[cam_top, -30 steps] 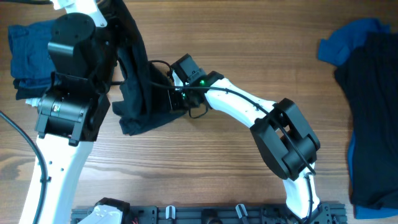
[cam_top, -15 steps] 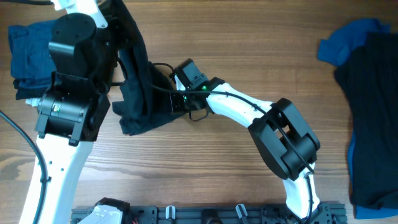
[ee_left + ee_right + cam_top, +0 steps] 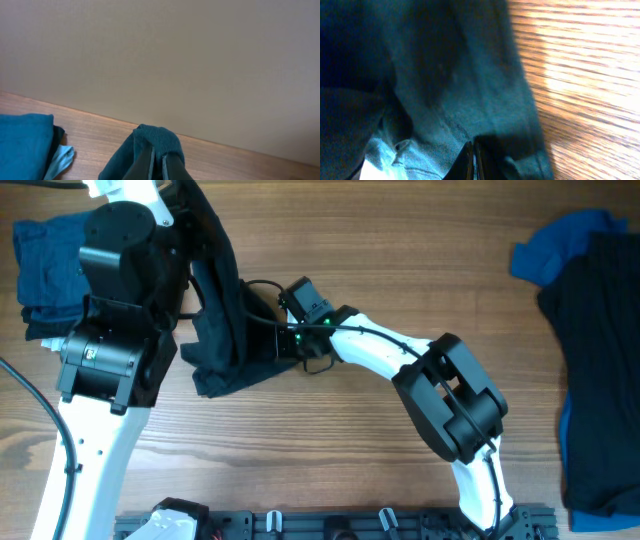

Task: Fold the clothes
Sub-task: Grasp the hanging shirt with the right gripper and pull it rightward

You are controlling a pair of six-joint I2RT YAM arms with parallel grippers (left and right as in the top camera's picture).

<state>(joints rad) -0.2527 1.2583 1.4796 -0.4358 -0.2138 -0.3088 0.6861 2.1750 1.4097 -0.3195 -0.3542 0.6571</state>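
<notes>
Brown wood-grain table [image 3: 330, 240] — plain beige wall [image 3: 160, 60] behind.

Plain near-black navy shirt [image 3: 225, 365], mid-blue garment [image 3: 40, 255], blue-and-black pile [image 3: 590, 330], brown wood-grain table [image 3: 330, 440].

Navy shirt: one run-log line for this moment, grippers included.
step: fold not done | navy shirt: bunched, partly on table | left gripper: shut on navy shirt | right gripper: shut on navy shirt | other clothes: left and right edges

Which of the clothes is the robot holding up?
The near-black navy shirt in the middle: both arms' jaws are shut on it, part of it lifted. The blue pile at far left and the blue-and-dark heap at far right lie untouched.
</notes>
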